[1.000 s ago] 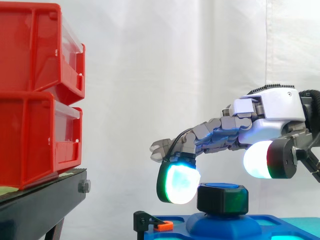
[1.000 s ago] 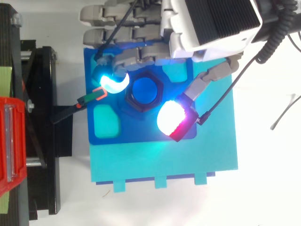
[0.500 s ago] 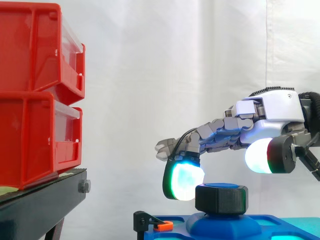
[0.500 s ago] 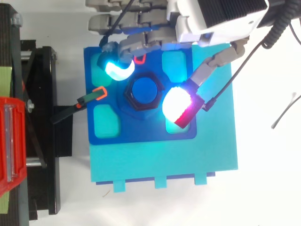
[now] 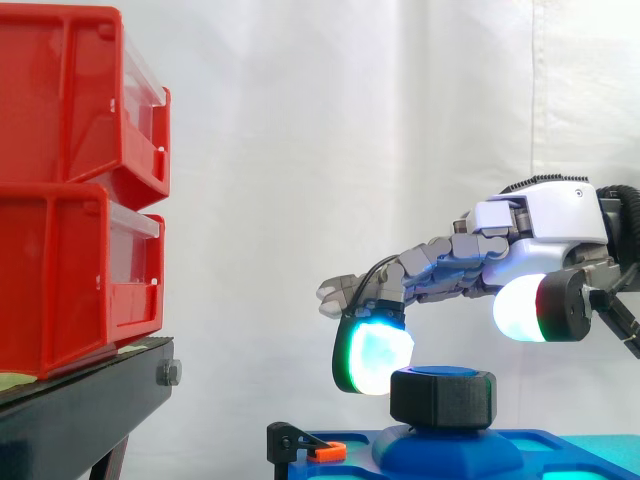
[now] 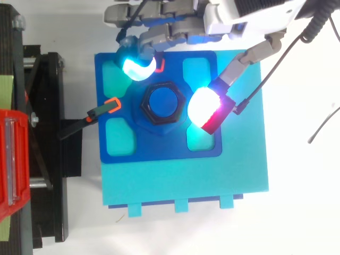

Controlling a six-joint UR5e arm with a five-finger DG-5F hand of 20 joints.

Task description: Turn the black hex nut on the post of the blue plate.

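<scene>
Before the white curtain, the robot hand, partly cut off, hovers spread beside the black hex nut.

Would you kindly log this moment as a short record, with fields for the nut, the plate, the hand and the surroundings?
nut: black hex nut seated on the blue post
plate: blue plate lying on a teal base
hand: hand open, its glowing pads on either side of the nut and apart from it
clip: orange-tipped black clip at the plate's edge
surroundings: red bins on a black stand
</scene>
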